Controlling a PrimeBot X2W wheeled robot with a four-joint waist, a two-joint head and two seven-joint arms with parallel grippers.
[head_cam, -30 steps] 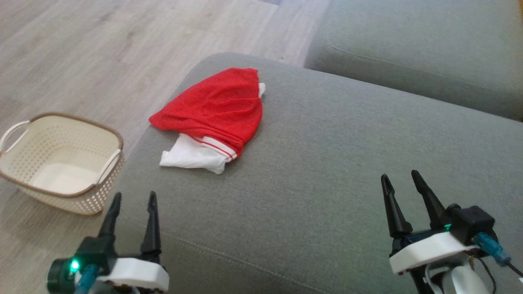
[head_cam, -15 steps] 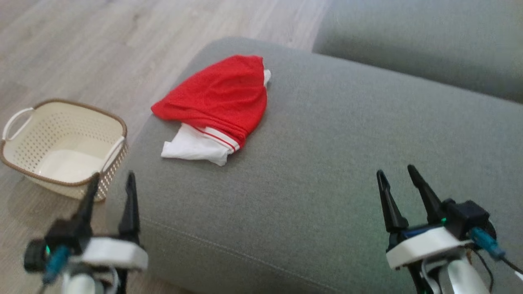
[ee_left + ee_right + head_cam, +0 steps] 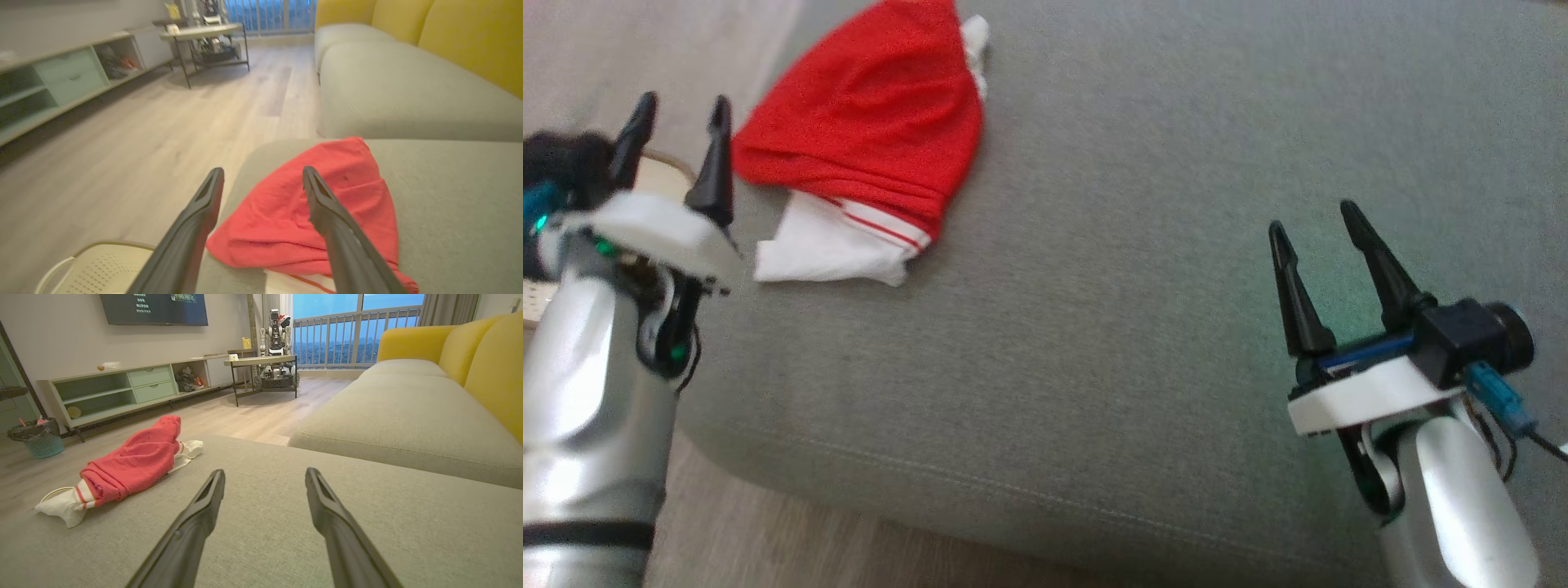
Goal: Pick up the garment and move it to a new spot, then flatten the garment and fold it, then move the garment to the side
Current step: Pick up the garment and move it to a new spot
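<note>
The garment (image 3: 866,122) is a red mesh piece with a white, red-striped part, lying crumpled near the left end of the grey sofa cushion (image 3: 1143,269). My left gripper (image 3: 682,114) stands open just left of it, at the cushion's edge, holding nothing. In the left wrist view the garment (image 3: 294,220) lies right beyond the left gripper (image 3: 263,175), under its spread fingers. My right gripper (image 3: 1311,216) is open over the cushion's right part, well away from the garment. The right wrist view has the garment (image 3: 130,463) far to the left of the right gripper (image 3: 265,477).
A cream perforated basket (image 3: 102,269) stands on the wooden floor (image 3: 135,134) left of the cushion, beneath my left arm. A second grey seat cushion (image 3: 408,412) and yellow backrests (image 3: 490,363) lie beyond. A shelf unit (image 3: 122,390), a side table (image 3: 261,363) and a bin (image 3: 39,439) stand across the room.
The head camera has tilted down, so the picture has shifted. My left gripper has come forward to the garment's left edge. My right gripper has advanced slightly. Both stay open.
</note>
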